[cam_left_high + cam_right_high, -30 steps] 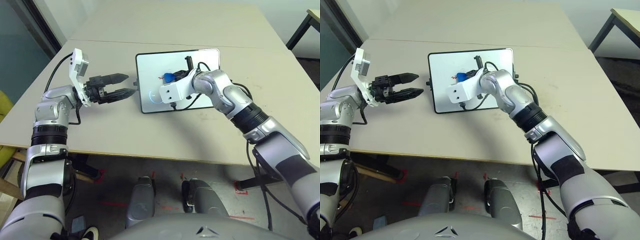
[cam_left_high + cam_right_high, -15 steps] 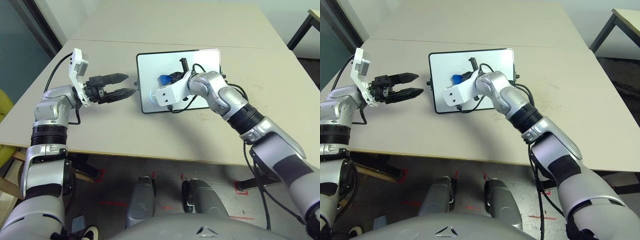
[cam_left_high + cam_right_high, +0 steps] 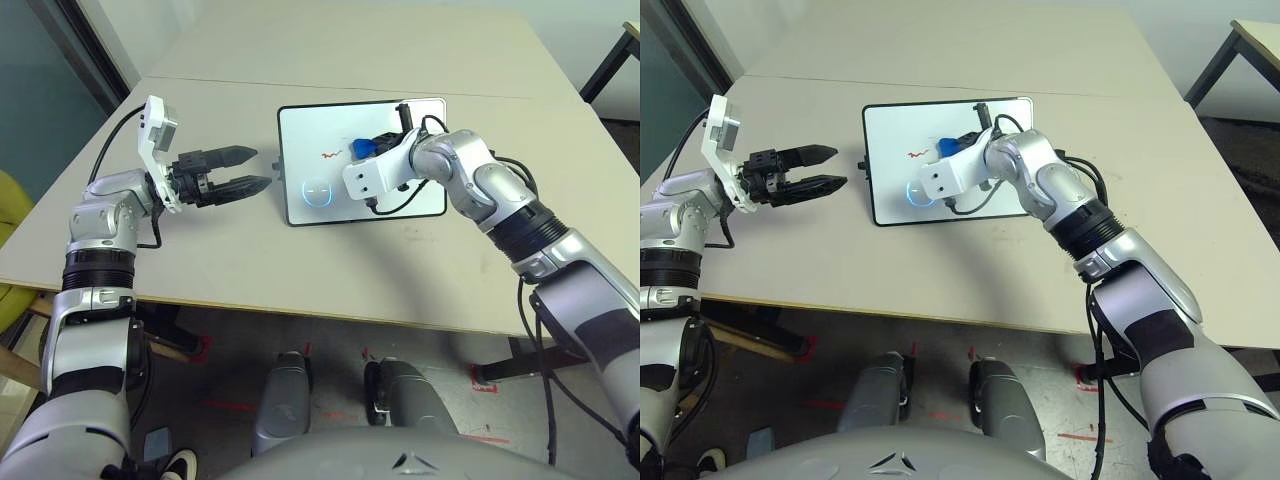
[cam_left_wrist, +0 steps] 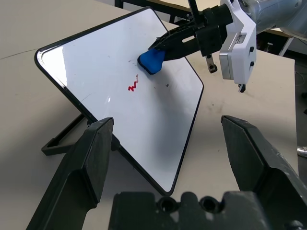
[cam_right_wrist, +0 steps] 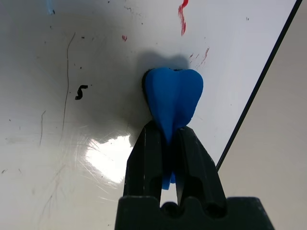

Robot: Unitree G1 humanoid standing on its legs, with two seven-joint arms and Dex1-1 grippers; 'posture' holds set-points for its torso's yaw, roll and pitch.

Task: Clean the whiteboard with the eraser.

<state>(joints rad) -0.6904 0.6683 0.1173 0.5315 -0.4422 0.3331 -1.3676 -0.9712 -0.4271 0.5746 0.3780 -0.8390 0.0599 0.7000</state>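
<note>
The right claw [image 5: 169, 139] grips the blue eraser [image 5: 173, 98] against the whiteboard [image 3: 345, 205] near its far edge, presumably for wiping, while the left claw [image 3: 262, 172] stands open beside the board's left edge.

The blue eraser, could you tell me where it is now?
In the left eye view, the blue eraser is in the right gripper, at the white whiteboard, right of the red squiggle.
</note>
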